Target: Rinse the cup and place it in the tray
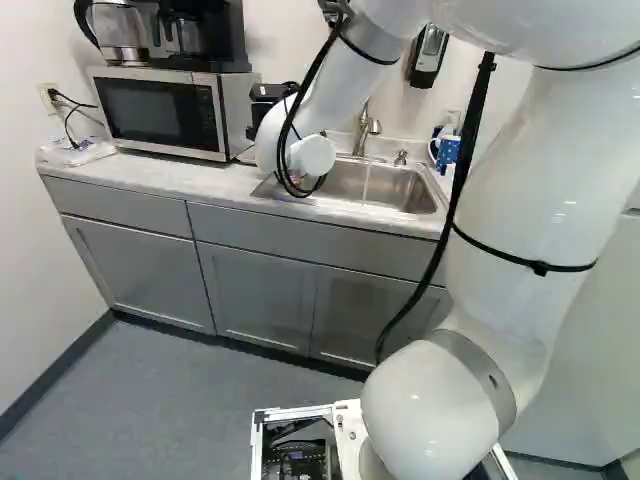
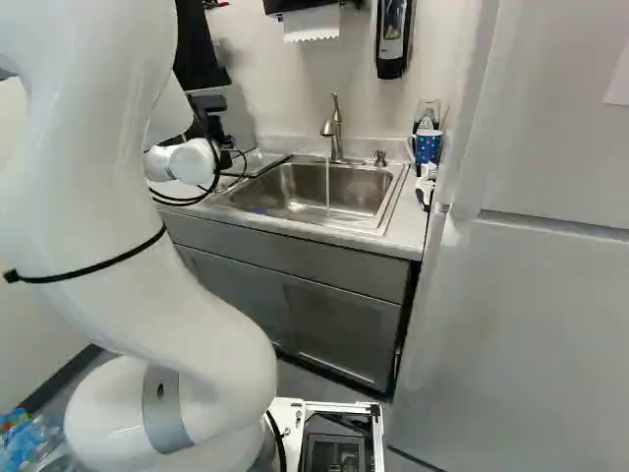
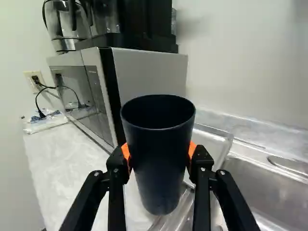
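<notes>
Gripper (image 1: 266,98) and cup (image 3: 161,159) near microwave (image 3: 144,72)

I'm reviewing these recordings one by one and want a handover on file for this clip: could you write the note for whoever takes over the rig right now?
Gripper: shut on the dark cup, an orange pad on either side, the cup's mouth up.
Places: the clear tray is just past the cup, between microwave and sink. Water runs from the faucet into the sink, away from the cup.
Done: cup grasped. Whether it has been rinsed, I cannot tell.
Left: rinse if needed, set the cup in the tray, let go.
</notes>
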Robot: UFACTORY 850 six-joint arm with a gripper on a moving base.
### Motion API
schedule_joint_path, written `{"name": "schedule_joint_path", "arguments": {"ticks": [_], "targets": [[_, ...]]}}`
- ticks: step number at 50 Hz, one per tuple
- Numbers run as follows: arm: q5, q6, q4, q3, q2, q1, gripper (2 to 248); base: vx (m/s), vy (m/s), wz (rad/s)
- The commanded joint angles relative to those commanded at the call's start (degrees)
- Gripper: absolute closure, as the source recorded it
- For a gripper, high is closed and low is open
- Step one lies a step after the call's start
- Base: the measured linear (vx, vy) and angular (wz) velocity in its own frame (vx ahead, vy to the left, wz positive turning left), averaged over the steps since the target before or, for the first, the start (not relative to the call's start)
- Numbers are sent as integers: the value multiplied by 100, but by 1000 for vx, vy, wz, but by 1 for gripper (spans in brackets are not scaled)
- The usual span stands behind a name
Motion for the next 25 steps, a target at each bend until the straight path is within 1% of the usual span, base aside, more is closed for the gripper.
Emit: {"name": "schedule_joint_path", "arguments": {"ticks": [25], "targets": [[0, 0, 0, 250, 237, -392, 125, 0, 0, 0]]}}
